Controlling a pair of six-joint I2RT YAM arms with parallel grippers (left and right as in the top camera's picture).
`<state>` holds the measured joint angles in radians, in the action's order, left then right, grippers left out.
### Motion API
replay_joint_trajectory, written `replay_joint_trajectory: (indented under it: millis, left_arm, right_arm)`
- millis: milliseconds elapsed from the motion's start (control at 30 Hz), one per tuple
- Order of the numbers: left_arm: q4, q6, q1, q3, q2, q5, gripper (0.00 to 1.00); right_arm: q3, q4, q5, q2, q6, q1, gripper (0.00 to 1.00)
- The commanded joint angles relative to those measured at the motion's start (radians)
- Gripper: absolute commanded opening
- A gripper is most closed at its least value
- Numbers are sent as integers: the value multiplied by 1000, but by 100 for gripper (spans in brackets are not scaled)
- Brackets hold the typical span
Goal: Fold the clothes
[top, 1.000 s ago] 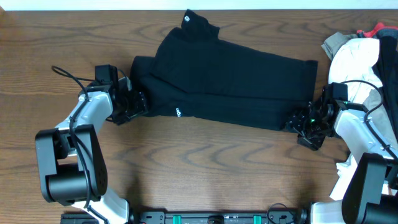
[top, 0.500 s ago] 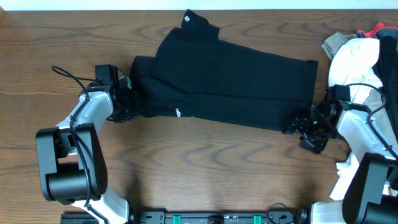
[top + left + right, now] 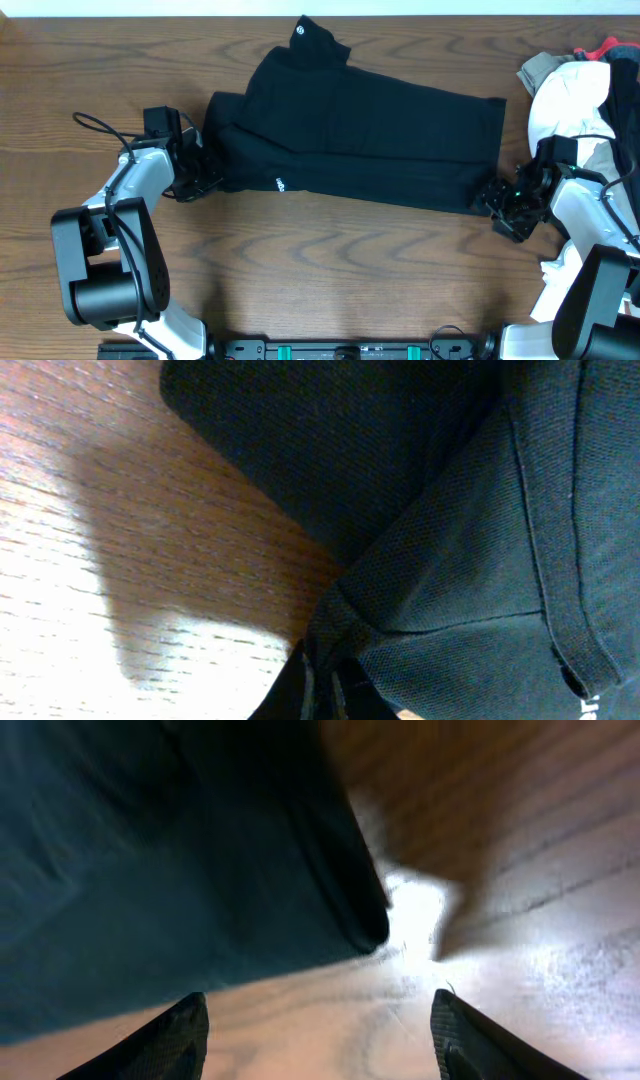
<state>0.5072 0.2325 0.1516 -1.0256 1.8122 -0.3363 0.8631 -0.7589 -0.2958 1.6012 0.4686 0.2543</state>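
Observation:
The black shirt (image 3: 360,140) lies spread across the middle of the table, with its round white logo (image 3: 300,30) at the far edge and white lettering (image 3: 283,183) near the front hem. My left gripper (image 3: 200,172) is at the shirt's left end. In the left wrist view it (image 3: 325,685) is shut on a bunched fold of the black fabric (image 3: 450,560). My right gripper (image 3: 497,198) sits low at the shirt's front right corner. In the right wrist view it (image 3: 318,1040) stands open over bare wood, and the shirt's corner (image 3: 200,870) lies just ahead of the fingertips (image 3: 170,1040).
A pile of other garments lies at the right edge: white (image 3: 570,90), grey-beige (image 3: 540,68) and red (image 3: 605,47). The left arm's cable (image 3: 95,125) loops out to the left. The table's far edge runs just behind the shirt's collar.
My left gripper has shut on the shirt's left end and drawn slightly left. The right gripper has shifted a little to the right, still open.

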Motion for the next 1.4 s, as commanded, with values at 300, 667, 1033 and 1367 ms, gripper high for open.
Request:
replay_joint_trajectory:
  millis: [300,667,1033,1367]
  left_arm:
    - [15,5,5,7,13,16,6]
    - [23,5,5,7,13,16,6]
    - [43,5,6,6,3,16,5]
    - [298,19,128,2,-110,16,6]
  right_arm:
    - [-21,27,2,14,124,-43,78]
    - [-103,111,50,21,215,-59,68]
    - [-123,174,56,20,163,-59,1]
    - [-58,-44,312,-41,113,-58,1]
